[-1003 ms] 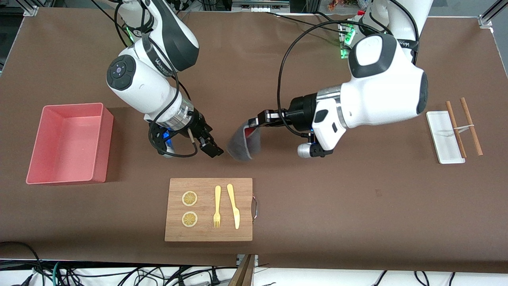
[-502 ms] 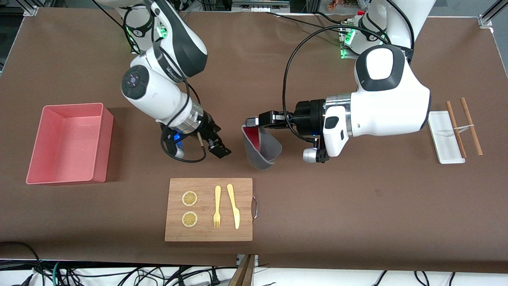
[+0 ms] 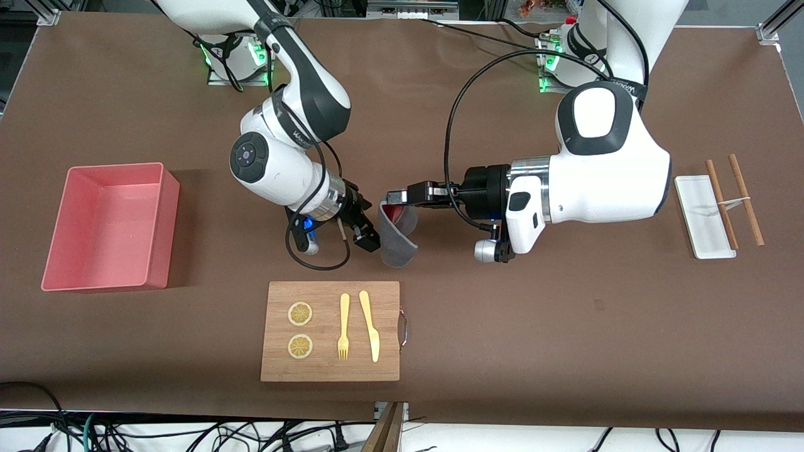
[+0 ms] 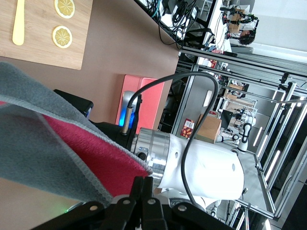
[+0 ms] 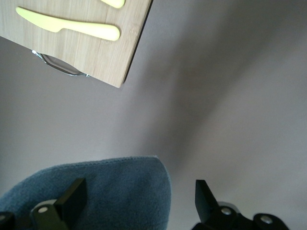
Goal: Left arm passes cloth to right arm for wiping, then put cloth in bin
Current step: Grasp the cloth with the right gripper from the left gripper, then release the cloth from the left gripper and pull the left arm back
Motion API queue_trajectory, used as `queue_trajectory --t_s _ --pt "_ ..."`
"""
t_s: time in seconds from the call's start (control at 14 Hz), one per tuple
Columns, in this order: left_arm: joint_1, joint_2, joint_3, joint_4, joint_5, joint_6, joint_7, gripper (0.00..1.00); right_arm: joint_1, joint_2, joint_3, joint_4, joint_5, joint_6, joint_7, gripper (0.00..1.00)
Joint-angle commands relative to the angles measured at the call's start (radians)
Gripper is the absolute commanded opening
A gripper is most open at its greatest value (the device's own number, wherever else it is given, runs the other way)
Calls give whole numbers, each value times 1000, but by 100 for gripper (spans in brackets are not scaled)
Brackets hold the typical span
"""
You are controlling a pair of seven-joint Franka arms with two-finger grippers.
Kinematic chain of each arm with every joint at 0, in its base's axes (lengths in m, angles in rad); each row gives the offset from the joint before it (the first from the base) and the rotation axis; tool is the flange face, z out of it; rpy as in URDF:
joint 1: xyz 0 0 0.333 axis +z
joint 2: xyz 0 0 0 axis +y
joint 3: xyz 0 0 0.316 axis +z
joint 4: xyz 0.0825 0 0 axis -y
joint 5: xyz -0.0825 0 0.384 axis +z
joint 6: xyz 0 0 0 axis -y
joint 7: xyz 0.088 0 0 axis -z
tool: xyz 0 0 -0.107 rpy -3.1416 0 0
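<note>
The cloth (image 3: 398, 243), dark grey with a red inner side, hangs in the air from my left gripper (image 3: 394, 198), which is shut on its upper edge. In the left wrist view the shut gripper (image 4: 147, 186) pinches the cloth (image 4: 57, 143) where red meets grey. My right gripper (image 3: 369, 239) is open right beside the hanging cloth, over the table just past the board. In the right wrist view the cloth (image 5: 112, 194) fills part of the gap inside the open gripper (image 5: 139, 197), close to one finger (image 5: 73, 194). The pink bin (image 3: 75, 276) stands empty toward the right arm's end of the table.
A wooden board (image 3: 330, 364) with two lemon slices, a fork and a knife (image 3: 370, 325) lies nearer the front camera than the grippers. A white tray (image 3: 694, 201) with two wooden sticks sits toward the left arm's end.
My right arm has moved a little lower and closer to the cloth until its open fingers straddle it. The cloth swayed and now hangs closer to the right gripper; the left grip is unchanged.
</note>
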Motion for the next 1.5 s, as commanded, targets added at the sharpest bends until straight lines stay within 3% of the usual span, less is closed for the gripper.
queue_trajectory --t_s 0.0,0.5,1.0,1.29,1.43 --pt "0 -8 1 -15 -34 -2 31 0 18 15 -5 11 43 13 15 100" --pt "3 -16 1 -28 -32 -29 27 0 -80 -27 -14 40 38 11 -128 100" --pt "0 -25 -1 -27 -32 -66 35 0 -34 56 -5 63 46 51 -114 100" --pt "1 -30 -1 -27 -34 -66 37 0 15 85 -5 61 110 51 -109 98" --pt "1 -30 -1 -27 -34 -66 37 0 21 89 -5 58 118 51 -123 16"
